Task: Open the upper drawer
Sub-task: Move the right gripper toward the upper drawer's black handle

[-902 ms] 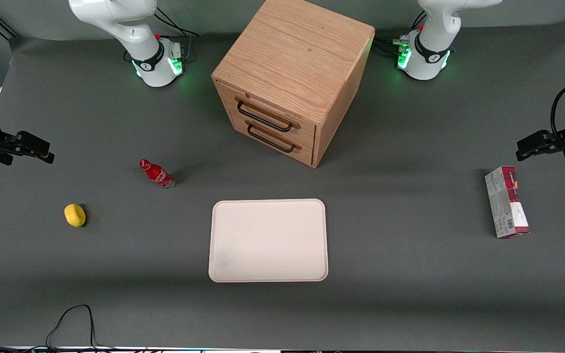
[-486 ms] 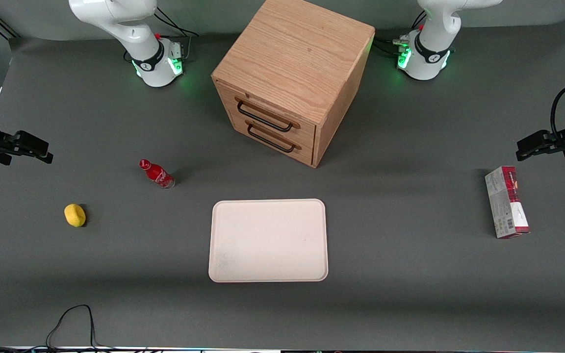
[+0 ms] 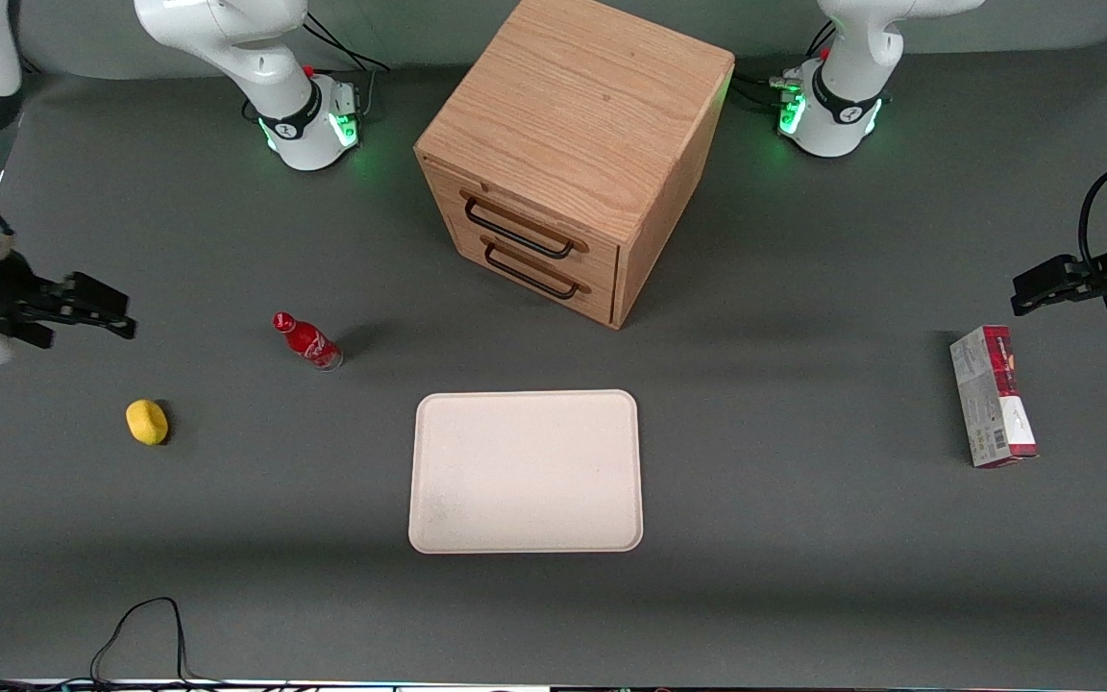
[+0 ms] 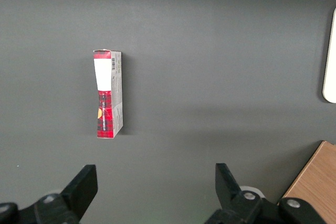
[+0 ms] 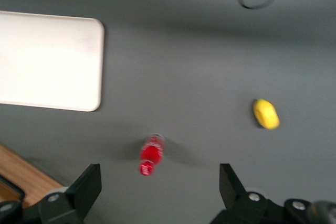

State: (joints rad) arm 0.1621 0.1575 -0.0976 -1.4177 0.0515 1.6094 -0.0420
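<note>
The light oak cube cabinet [image 3: 580, 125] stands at the back middle of the table. Its upper drawer [image 3: 525, 228] is shut, with a thin black bar handle [image 3: 518, 231]; the matching lower drawer [image 3: 534, 272] sits just beneath it, also shut. A corner of the cabinet [image 5: 21, 179] shows in the right wrist view. My right gripper [image 3: 102, 315] is open and empty, high above the table at the working arm's end, far from the cabinet. In the right wrist view the gripper [image 5: 160, 182] has its fingers spread wide with bare table between them.
A red bottle [image 3: 307, 340] stands nearer the front camera than the cabinet, between it and my gripper; it also shows in the right wrist view [image 5: 150, 153]. A yellow lemon [image 3: 146, 422] lies near the working arm's end. A white tray [image 3: 526, 471] lies in the middle. A red-and-grey box [image 3: 992, 395] lies toward the parked arm's end.
My right gripper has moved toward the cabinet and slightly nearer the front camera. The drawers and the objects on the table have not moved.
</note>
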